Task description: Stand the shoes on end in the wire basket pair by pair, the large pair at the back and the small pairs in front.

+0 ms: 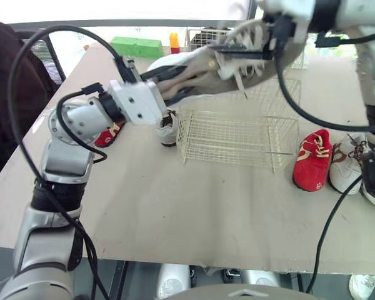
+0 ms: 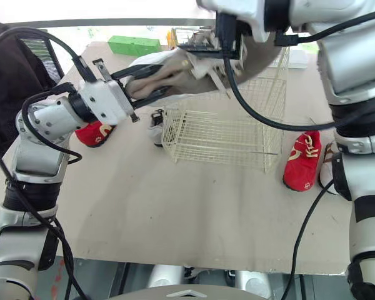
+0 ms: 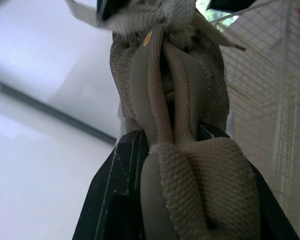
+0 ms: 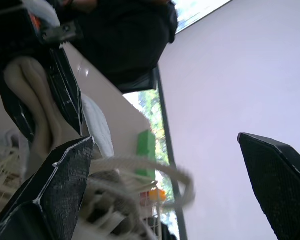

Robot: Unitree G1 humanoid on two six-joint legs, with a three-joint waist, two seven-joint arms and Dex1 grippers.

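Bright daylight from the far side, glaring along the top.

no readable text, labels or numbers

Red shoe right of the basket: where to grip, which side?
Take the red shoe by its heel collar, coming from above: it sits sole-down with the opening up. The wire basket on one flank and a white shoe on the other likely crowd a side pinch.
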